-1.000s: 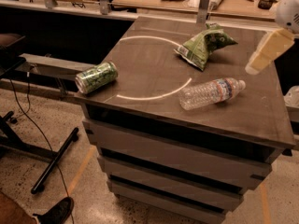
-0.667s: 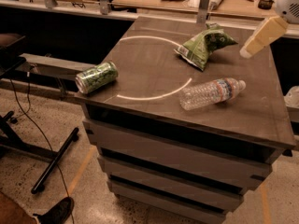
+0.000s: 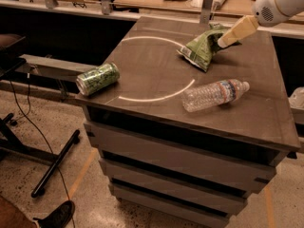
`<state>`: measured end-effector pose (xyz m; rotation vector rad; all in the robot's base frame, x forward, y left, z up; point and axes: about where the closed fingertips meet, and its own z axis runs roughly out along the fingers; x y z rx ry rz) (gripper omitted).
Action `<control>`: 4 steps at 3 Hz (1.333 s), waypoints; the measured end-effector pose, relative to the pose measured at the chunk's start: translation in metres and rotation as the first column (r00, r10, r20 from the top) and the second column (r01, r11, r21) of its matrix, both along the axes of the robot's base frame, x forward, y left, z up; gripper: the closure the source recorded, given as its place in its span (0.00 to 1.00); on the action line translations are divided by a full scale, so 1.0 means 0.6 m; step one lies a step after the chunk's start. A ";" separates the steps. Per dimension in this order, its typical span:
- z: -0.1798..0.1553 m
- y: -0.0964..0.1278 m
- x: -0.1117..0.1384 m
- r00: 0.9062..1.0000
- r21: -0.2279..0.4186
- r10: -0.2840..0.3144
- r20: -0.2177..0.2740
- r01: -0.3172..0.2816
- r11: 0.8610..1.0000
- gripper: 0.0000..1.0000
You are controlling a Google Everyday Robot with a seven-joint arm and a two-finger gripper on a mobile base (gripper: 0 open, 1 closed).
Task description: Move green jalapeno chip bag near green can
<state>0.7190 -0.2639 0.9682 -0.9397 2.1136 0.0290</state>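
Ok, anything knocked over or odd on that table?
The green can and the water bottle lie on their sides, the can at the edge of the table. The green jalapeno chip bag is crumpled, the gripper at its right end.

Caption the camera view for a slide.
Pincer at the green jalapeno chip bag, far side of table; green can lying at left edge, water bottle lying nearer.

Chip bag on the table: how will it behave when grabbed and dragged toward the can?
The chip bag looks crumpled and puffy, so it will probably flex and crush rather than hold shape. Likely light, so it may slide easily on the smooth table. The tool is at its upper right edge.
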 end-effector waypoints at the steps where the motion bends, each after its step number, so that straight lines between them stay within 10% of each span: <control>1: -0.036 0.029 0.038 1.000 0.021 0.000 0.001 0.000 1.000 0.00; 4: -0.144 0.036 0.075 1.000 -0.068 -0.006 -0.026 0.004 0.998 0.64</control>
